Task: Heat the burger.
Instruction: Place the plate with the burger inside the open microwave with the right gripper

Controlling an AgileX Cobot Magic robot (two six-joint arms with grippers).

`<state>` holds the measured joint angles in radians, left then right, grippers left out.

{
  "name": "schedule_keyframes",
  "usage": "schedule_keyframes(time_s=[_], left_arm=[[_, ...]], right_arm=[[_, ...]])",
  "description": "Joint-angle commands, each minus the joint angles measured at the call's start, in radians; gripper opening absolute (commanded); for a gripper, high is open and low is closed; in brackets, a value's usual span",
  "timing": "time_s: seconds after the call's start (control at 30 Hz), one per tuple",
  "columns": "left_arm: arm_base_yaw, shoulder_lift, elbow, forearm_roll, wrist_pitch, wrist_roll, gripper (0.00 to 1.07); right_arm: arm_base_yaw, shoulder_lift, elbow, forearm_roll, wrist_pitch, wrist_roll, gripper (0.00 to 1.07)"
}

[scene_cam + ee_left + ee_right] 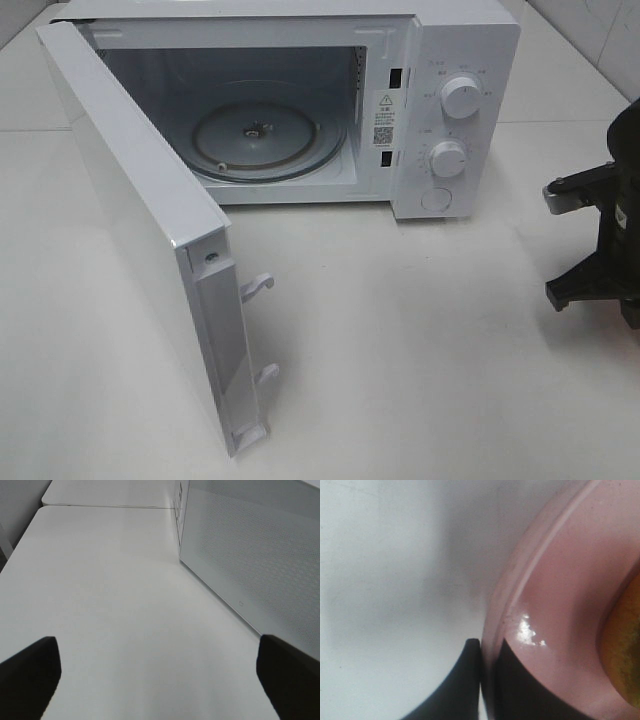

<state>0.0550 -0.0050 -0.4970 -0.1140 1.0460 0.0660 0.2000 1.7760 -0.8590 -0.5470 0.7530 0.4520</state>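
Where the right gripper (488, 652) meets the pink plate (560, 595), its two dark fingers (455, 690) are closed tight on the raised rim, one outside the edge and one on the plate's inner face, with only the thin lip between them. Just inward along the glossy pink surface, a sliver of the burger (626, 640) shows at the frame's edge as a curved yellow-orange mass resting on the plate; the rest of it is cut off. Beyond the rim lies the white table (390, 570), with a soft shadow beside the plate; whether the plate sits on the table or is lifted clear of it cannot be told.

From the high camera, the right arm (600, 240) appears only as black links at the right edge of the view, well apart from the microwave (460, 60).

The left gripper (160, 675) is spread wide and holds nothing; its fingertips (30, 680) hang over bare tabletop, with the perforated outer face of the microwave door (260, 545) just beside it.

The microwave stands at the back of the table with that door swung fully open toward the left. Inside, the glass turntable (260, 135) sits flat and bare. Two white knobs (460, 96) are set one above the other on the control panel at the right of the cavity.
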Motion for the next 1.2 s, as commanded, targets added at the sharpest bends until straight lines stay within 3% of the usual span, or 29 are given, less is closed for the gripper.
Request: schedule_keyframes(time_s=[0.03,0.67,1.2], left_arm=[[0.000,-0.022,0.002,-0.002,-0.009,-0.003,1.00],[0.000,-0.022,0.002,-0.002,-0.009,-0.003,1.00],[0.000,-0.022,0.002,-0.002,-0.009,-0.003,1.00]], right_arm=[[0.015,-0.023,0.005,-0.052,0.051,0.003,0.00],[0.063,-0.107,0.005,-0.061,0.136,0.004,0.00],[0.203,-0.106,0.005,-0.074,0.229,0.007,0.00]])
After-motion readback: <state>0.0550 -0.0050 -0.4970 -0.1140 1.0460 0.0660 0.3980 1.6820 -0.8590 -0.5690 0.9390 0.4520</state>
